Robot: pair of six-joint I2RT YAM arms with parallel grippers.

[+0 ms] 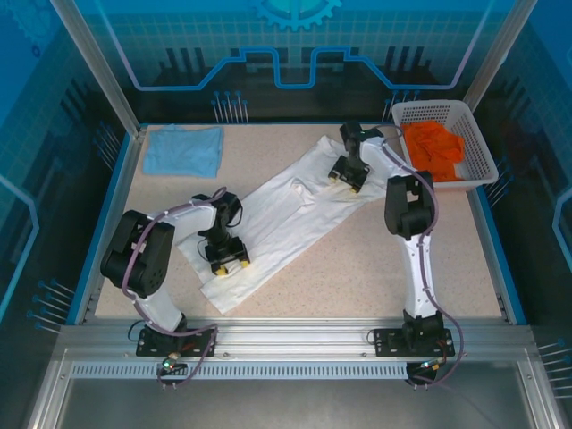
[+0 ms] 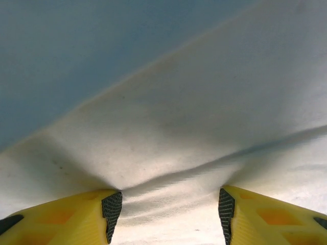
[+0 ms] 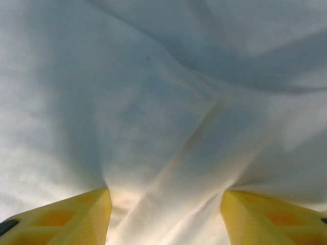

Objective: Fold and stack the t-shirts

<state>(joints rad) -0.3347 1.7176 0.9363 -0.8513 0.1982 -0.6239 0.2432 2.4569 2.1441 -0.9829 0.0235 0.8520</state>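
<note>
The white t-shirt (image 1: pixel 286 219) lies in a long diagonal strip across the table, from the near left to the far right. My left gripper (image 1: pixel 229 261) presses down on its near-left end, jaws open, white cloth (image 2: pixel 168 153) bunched in a ridge between the yellow fingers (image 2: pixel 76 219). My right gripper (image 1: pixel 349 174) rests on the far-right end, also open, with cloth (image 3: pixel 163 153) puckered between its fingers (image 3: pixel 265 217). The light blue t-shirt (image 1: pixel 184 150) lies folded flat at the far left corner. No black print shows on the white shirt.
A white lattice basket (image 1: pixel 471 127) at the far right holds orange cloth (image 1: pixel 435 147). Blue rails edge the speckled tabletop (image 1: pixel 384 259). The right arm's elbow (image 1: pixel 409 201) stands above the table near the basket.
</note>
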